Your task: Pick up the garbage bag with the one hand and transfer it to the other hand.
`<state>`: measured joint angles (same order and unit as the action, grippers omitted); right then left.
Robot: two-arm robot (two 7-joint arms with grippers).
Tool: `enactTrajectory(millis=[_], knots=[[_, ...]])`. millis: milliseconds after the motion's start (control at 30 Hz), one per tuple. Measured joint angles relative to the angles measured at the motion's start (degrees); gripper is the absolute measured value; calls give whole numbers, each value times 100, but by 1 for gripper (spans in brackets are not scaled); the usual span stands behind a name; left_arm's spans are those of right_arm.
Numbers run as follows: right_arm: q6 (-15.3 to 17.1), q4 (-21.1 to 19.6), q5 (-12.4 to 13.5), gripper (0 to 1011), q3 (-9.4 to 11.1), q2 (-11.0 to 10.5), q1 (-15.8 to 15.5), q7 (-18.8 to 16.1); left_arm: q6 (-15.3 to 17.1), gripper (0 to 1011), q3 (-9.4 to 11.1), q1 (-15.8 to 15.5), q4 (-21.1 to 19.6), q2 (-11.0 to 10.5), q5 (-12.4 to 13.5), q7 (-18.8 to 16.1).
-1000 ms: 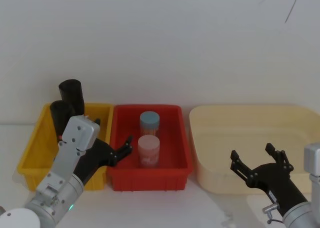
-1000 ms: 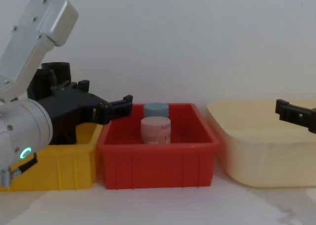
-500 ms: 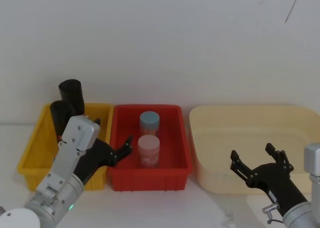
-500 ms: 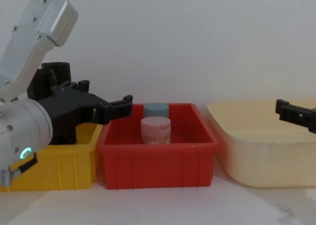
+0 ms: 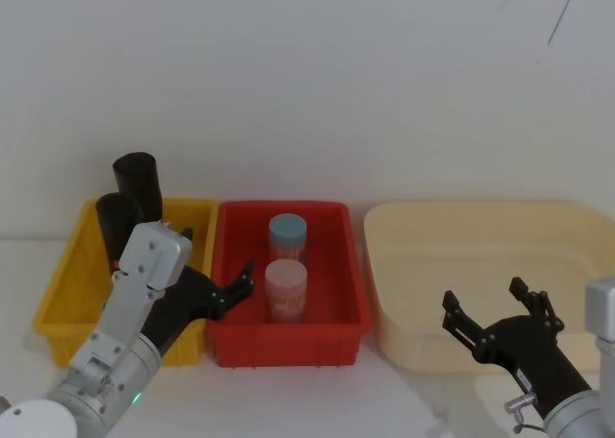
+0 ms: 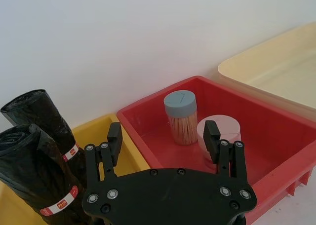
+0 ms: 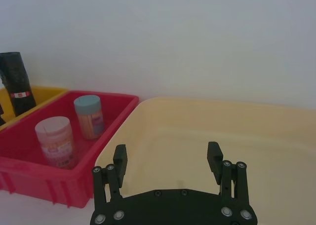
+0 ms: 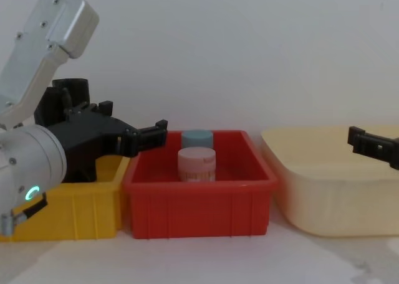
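Garbage bag stands on end at the back left of the yellow bin, the nearer of two black rolls. The twin roll stands just behind it, against the wall. From the left wrist camera I can see a red-and-white label band low on each roll. Nothing touches either one.

My left gripper hangs over the line where the yellow bin meets the red bin. Its fingers are spread wide with nothing between them. In the head view one fingertip reaches over the red bin's left edge and the other sits over the yellow bin. The garbage bag is off to the gripper's left and behind it, near but apart. The grey arm covers the roll's lower part in the head view.

Inside the red bin I see two jars in a row, front to back. The blue-lidded jar is at the rear and the pale pink-lidded jar is just in front of it. Both are upright.

My right gripper sits low on the right side, at the near wall of the cream tub. Its fingers are also wide apart and hold nothing. The right wrist camera looks past them into the tub.

All three containers sit side by side on the white tabletop, yellow, red, then cream from left to right.
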<state>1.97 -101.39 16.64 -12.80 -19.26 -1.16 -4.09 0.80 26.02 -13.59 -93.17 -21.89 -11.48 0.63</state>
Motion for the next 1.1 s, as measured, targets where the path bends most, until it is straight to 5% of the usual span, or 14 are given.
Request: enactTrajectory(millis=[600, 1100], knots=[[95, -515, 117, 999, 72, -231, -518, -343, 0, 1001, 0, 0, 0, 0, 0, 0], [59, -682, 51, 999, -173, -547, -349, -1100, 0, 1001, 0, 0, 0, 0, 0, 0]])
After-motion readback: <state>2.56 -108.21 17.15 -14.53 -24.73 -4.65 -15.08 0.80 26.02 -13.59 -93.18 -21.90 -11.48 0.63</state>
